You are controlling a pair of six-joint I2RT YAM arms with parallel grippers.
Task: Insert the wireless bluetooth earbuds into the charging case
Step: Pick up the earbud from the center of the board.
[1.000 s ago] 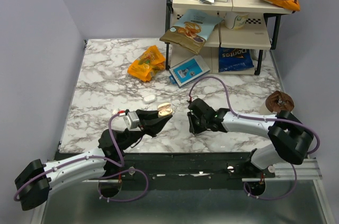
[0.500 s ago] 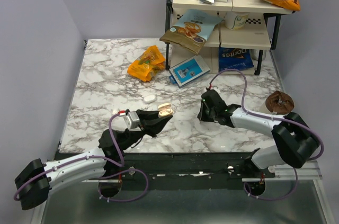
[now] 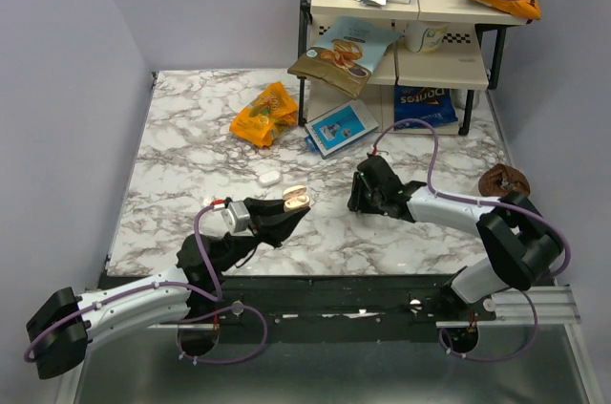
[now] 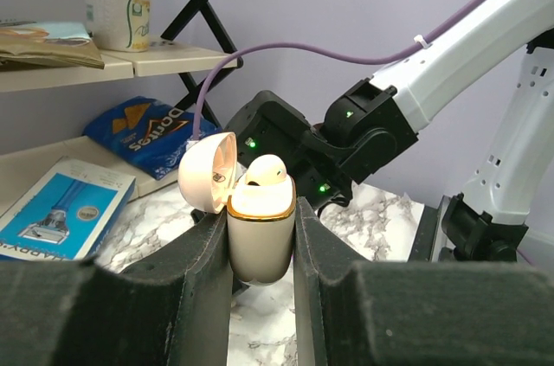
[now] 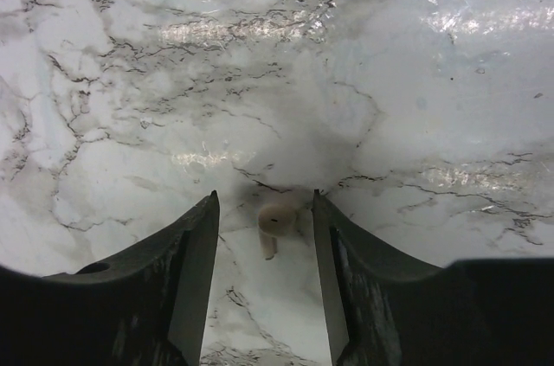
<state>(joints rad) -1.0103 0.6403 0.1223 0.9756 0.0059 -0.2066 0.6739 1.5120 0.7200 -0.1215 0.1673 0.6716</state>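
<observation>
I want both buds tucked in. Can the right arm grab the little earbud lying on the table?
Probably yes. The earbud lies on the bare marble table right between the right tool's open fingers, with nothing in the way.

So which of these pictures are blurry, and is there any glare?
Left wrist view: the end effector fingers at the bottom are soft, while the open charging case between them is sharp. Right wrist view: bright glare streaks on the marble table, and the earbud between the fingers looks slightly hazy. Top view: evenly lit and mostly sharp.
</observation>
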